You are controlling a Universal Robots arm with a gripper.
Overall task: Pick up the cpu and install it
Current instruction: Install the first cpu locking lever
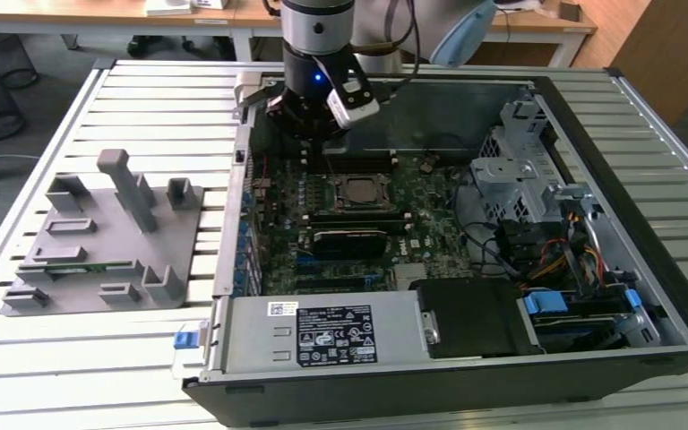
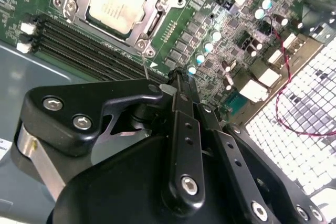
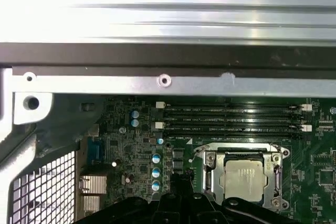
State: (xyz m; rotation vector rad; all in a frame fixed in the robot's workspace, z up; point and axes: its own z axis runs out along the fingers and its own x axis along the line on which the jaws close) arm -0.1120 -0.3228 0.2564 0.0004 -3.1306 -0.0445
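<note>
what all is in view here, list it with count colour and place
table: one, pale slatted metal, bearing all the rest
computer case: one, black, lying open on the table
motherboard: one, green, inside the computer case
socket: one, silvery frame, on the motherboard
cpu: one, silvery-grey, lying in the socket
memory slots: several, black, in a row beside the socket
power supply: one, grey, at the case's near edge in the exterior view
fixture tray: one, grey, on the table at the exterior view's left
arm: one, silver and black, over the case's far side
tool: one, black, above the motherboard near the socket
</note>
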